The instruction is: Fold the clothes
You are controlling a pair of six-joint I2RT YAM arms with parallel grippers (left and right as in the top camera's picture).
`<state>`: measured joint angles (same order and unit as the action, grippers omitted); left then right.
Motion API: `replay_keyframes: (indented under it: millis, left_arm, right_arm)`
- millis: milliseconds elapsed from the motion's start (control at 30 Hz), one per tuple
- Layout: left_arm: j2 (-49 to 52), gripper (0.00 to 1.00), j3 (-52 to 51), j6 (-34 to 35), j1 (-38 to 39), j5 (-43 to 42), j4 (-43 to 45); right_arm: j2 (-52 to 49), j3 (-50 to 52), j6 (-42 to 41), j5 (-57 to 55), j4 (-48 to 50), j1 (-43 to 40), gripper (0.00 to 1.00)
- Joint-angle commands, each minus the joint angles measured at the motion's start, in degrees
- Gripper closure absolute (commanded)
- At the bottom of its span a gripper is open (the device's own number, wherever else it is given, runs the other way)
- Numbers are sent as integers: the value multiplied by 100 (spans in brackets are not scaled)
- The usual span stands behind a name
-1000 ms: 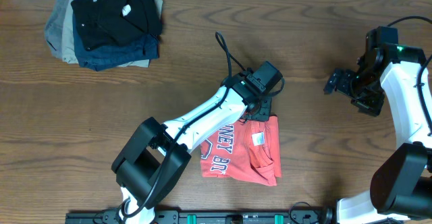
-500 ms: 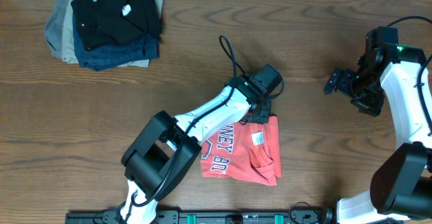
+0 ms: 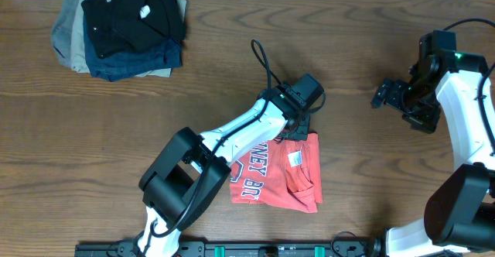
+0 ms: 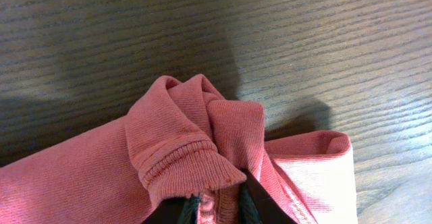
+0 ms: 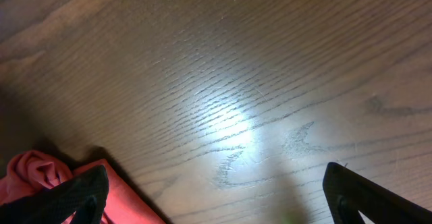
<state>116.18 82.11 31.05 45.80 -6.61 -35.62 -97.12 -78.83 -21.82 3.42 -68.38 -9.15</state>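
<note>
- We find the left tool (image 4: 210, 208) narrow, pinching a bunched edge of the T-shirt (image 3: 271, 176).
- We find the right tool (image 5: 214, 196) wide, empty, well apart from the T-shirt.

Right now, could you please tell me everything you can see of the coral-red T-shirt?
The coral-red T-shirt lies folded into a rough rectangle on the wooden table, near its front edge. It looks like soft cotton knit, with dark lettering and a small white neck label facing up. Its far edge is bunched into folds, with a stitched hem showing, and the left gripper pinches that bunch. Nothing else touches it.
</note>
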Motion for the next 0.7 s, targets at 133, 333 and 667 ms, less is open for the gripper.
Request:
replay_keyframes:
  millis: [133, 333, 667]
  left_arm:
    - [-201, 90, 81, -63, -24, 133, -31]
    - [-284, 94, 83, -63, -7, 129, -120]
    - [-699, 94, 114, -61, 50, 125, -262]
  right_arm:
    - [-28, -76, 70, 22, -11, -17, 1]
    - [-28, -76, 70, 22, -11, -20, 1]
    - [-28, -76, 68, 22, -11, -17, 1]
